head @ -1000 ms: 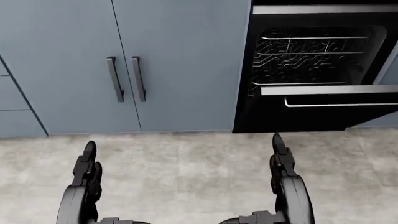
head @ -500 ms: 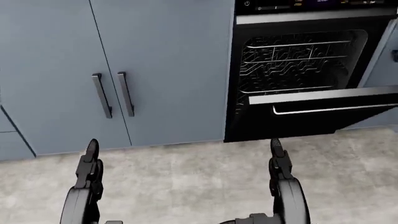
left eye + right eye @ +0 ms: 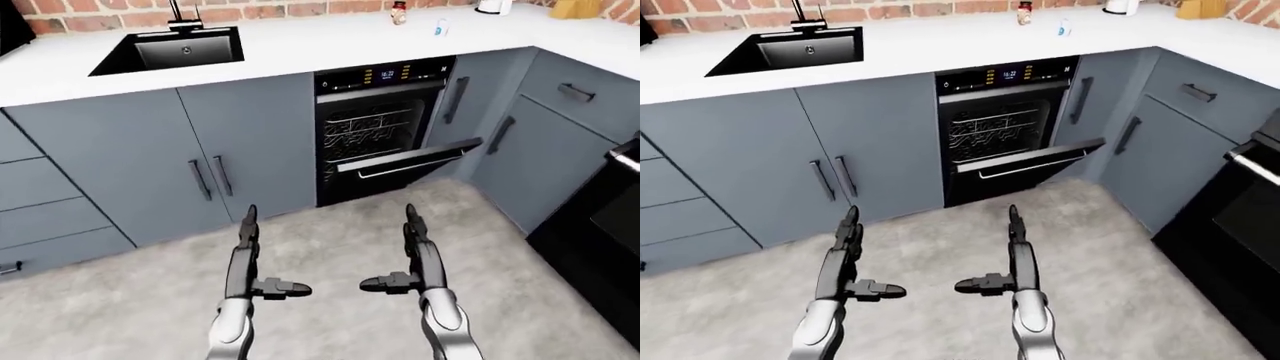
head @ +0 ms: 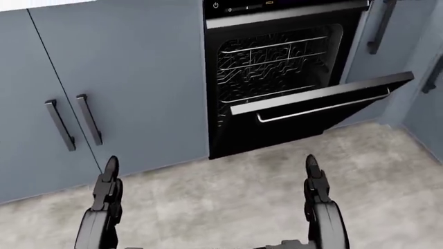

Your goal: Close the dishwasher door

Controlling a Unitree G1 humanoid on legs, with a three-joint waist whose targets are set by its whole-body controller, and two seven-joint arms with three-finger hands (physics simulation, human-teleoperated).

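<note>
Dishwasher door (image 4: 322, 98) ajar beside cabinets (image 4: 118, 78)

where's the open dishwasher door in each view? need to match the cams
Left-eye view: dishwasher door, right of centre, hanging partly open.
Head view: right half, upper middle, tilted out.
Right-eye view: centre, slightly right.
Shared landmark: the pair of cabinet handles to the dishwasher's left appears in all three views.
</note>
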